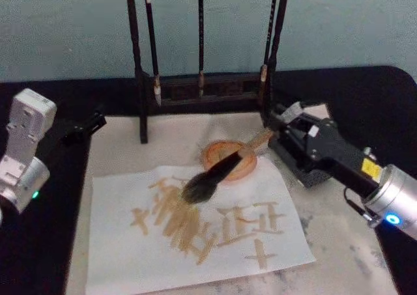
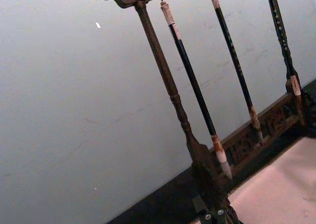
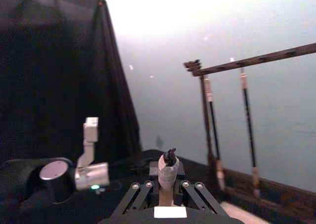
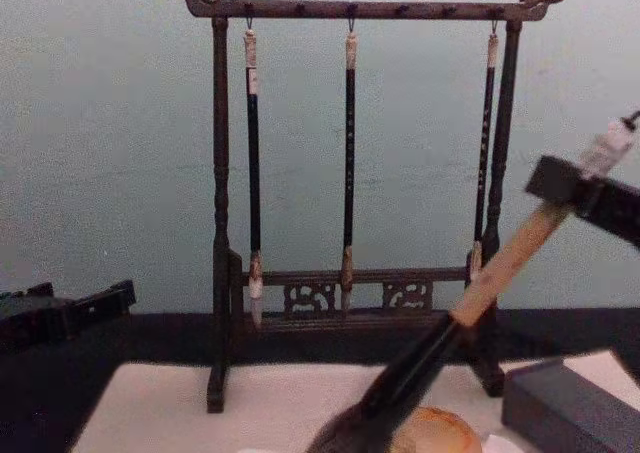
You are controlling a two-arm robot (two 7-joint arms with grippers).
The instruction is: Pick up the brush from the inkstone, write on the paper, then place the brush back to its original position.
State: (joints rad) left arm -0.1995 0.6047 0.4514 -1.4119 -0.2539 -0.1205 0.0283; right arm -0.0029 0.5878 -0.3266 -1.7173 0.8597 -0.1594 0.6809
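Note:
The brush [image 1: 215, 174] slants down from upper right to lower left, its tan handle [image 4: 505, 263] in my right gripper [image 1: 273, 131], which is shut on it. Its bushy grey-brown bristle head [image 1: 199, 187] is over the upper part of the paper [image 1: 130, 256], which carries several tan strokes; I cannot tell whether it touches. The black collar crosses above the round orange-brown inkstone [image 1: 212, 153], also at the chest view's bottom edge [image 4: 435, 433]. The right wrist view shows the taped handle end [image 3: 168, 169] between the fingers. My left gripper [image 1: 81, 127] is parked at the table's left edge.
A dark wooden brush rack [image 1: 140, 80] with three thin hanging brushes [image 4: 349, 163] stands at the back of the beige mat [image 1: 163, 135]. A dark box [image 4: 570, 408] lies at the right under my right arm. Black cloth surrounds the mat.

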